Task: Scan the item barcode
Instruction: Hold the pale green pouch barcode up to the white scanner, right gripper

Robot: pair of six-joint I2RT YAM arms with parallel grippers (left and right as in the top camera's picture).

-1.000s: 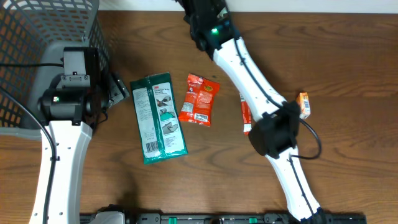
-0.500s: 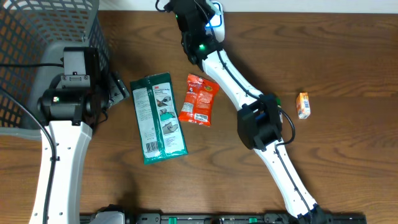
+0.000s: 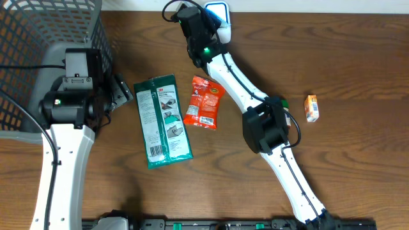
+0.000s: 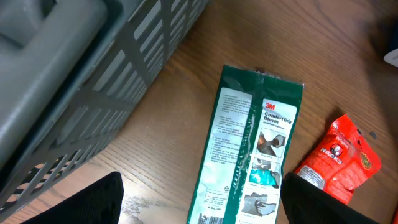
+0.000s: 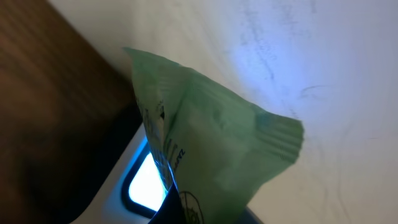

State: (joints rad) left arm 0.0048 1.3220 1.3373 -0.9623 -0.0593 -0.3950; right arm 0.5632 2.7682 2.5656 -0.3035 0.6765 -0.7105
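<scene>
The right pincer, clenched on a crinkled green packet, holds it up just in front of the scanner at the far edge of the table. In the wrist view the packet's lower edge hangs over the scanner's blue-lit window, with a white wall behind. No barcode can be made out on the face that shows.

This appears to be the scanning step itself: the item is presented to the reader. The next move likely calls for letting go of the packet.

The left pincer hangs released and empty beside the plastic basket, above a long green glove pack lying flat on the table. Just beside that pack lies a red snack bag. A small orange carton sits well apart on the right side of the overhead view.
</scene>
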